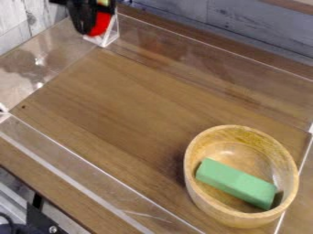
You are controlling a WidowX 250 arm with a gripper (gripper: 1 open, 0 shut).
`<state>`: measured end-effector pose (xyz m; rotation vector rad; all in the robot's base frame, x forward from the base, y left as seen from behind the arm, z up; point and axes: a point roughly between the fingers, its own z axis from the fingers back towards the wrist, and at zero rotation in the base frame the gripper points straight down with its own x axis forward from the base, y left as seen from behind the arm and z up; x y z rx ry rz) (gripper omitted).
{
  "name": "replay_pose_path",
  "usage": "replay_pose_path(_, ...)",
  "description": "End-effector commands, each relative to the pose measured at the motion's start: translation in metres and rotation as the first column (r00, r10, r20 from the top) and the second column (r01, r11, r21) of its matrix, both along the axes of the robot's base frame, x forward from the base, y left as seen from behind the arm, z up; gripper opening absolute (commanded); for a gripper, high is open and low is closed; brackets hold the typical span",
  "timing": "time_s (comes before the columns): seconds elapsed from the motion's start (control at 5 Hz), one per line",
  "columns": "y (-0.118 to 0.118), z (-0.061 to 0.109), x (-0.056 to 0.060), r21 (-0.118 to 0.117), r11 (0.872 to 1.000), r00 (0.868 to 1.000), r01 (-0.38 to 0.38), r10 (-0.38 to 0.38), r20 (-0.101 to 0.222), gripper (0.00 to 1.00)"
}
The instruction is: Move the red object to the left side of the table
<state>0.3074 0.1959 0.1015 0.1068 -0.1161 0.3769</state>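
Observation:
At the far left corner of the table (134,105), my gripper (86,20) hangs above the surface, partly cut off by the top edge of the camera view. Its jaws are shut on the red object (104,22), of which only a small red patch shows beside the black fingers. The object is lifted off the wood, close to the clear wall at the back left.
A round wooden bowl (208,146) sits at the front right with a green rectangular block (237,183) lying in it. Low clear plastic walls (73,196) edge the tabletop, and a clear bracket stands in the back-left corner by the gripper.

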Motion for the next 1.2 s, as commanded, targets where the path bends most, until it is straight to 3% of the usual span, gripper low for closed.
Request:
replay_pose_path(0.0, 0.015, -0.004, -0.005, 0.026, 1.0, 1.0, -0.014, 0.013, 0.018, 0.0)
replay_pose_path(0.4, 0.014, -0.03, -0.005, -0.008, 1.0, 0.999, -0.025, 0.024, -0.02, 0.0)
replay_pose_path(0.8, 0.017, -0.052, -0.017, -0.07, 0.996, 0.997, 0.052, -0.055, -0.049, 0.0)
replay_pose_path(1.0, 0.011, -0.064, -0.014, -0.089, 0.994, 0.995, 0.061, -0.067, -0.068, 0.0)
